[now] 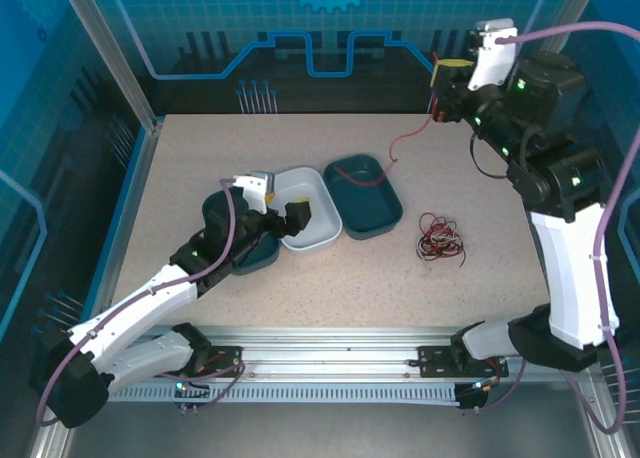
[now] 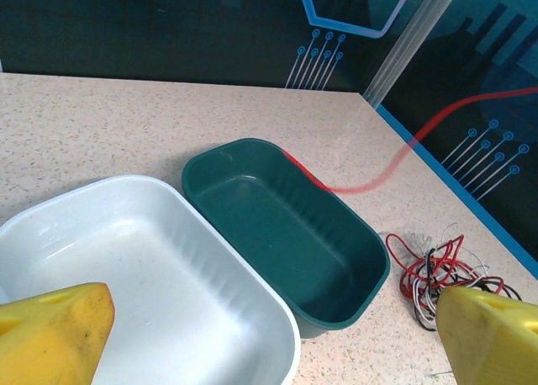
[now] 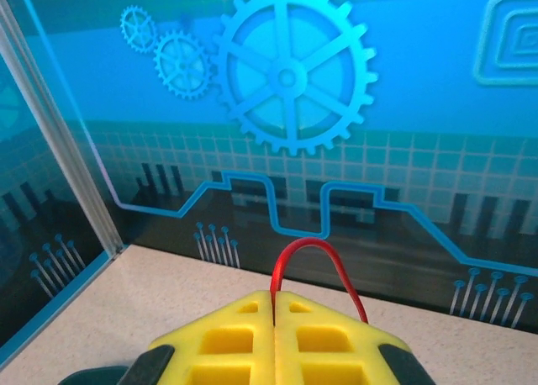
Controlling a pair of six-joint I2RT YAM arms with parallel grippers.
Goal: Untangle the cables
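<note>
The right gripper is pinched shut on one red cable, held high at the far right. The cable's loose end lies in the green tray. The left gripper hangs wide open, holding nothing, over the white tray. The messy pile of cables sits right of the green tray. I think it is best to lower the red cable slowly, so all of it lands in the tray.

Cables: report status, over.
Right gripper shut on red cable, held high. Left gripper open above white tray. Cable's tail lies over green tray rim; tangled pile beside it.
</note>
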